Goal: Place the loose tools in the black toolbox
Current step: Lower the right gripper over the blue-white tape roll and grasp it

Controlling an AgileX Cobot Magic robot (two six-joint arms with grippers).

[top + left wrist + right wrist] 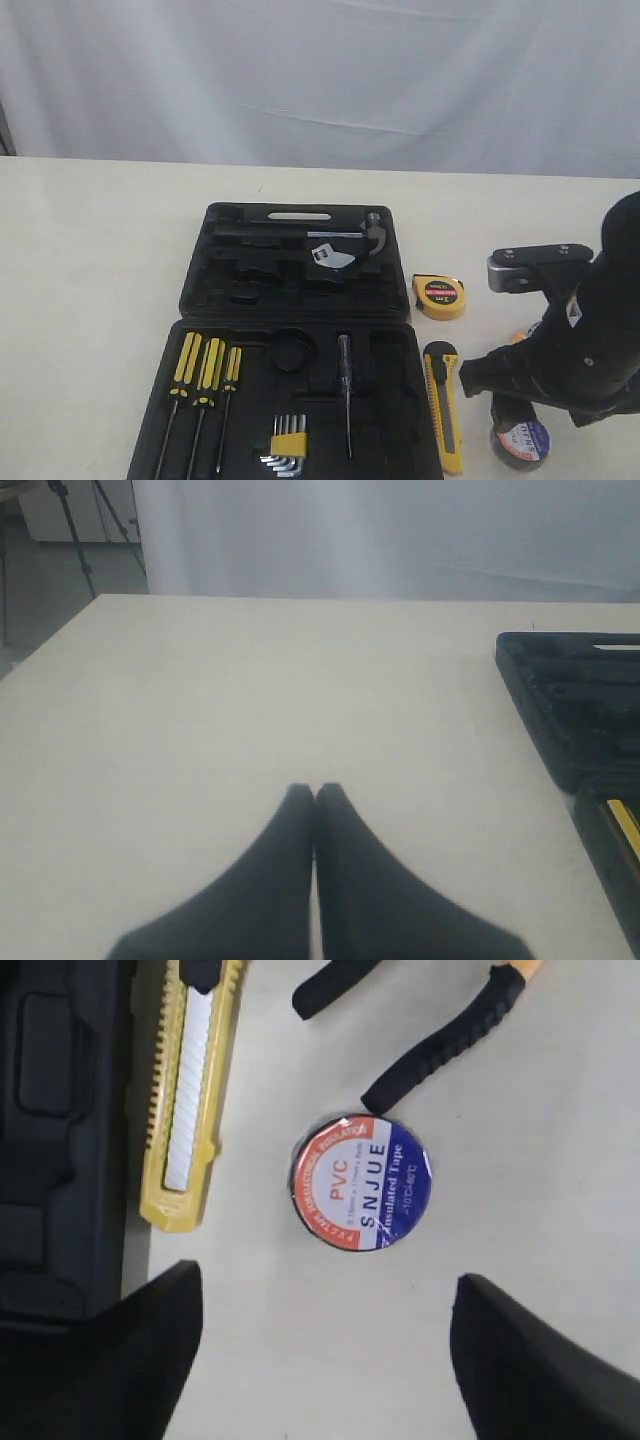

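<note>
The right pincer (327,1280), released wide and empty, hangs above the tape roll (361,1182).

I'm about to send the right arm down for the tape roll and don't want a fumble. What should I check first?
1. Right end effector open: ok.
2. Tape roll lying flat, centred ahead of it: ok.
3. Roll apart from utility knife: ok.
4. Roll apart from pliers handle: cannot tell, they look very close.
5. Black toolbox open: ok.
6. Left end effector shut, clear of the tools: ok.
</note>
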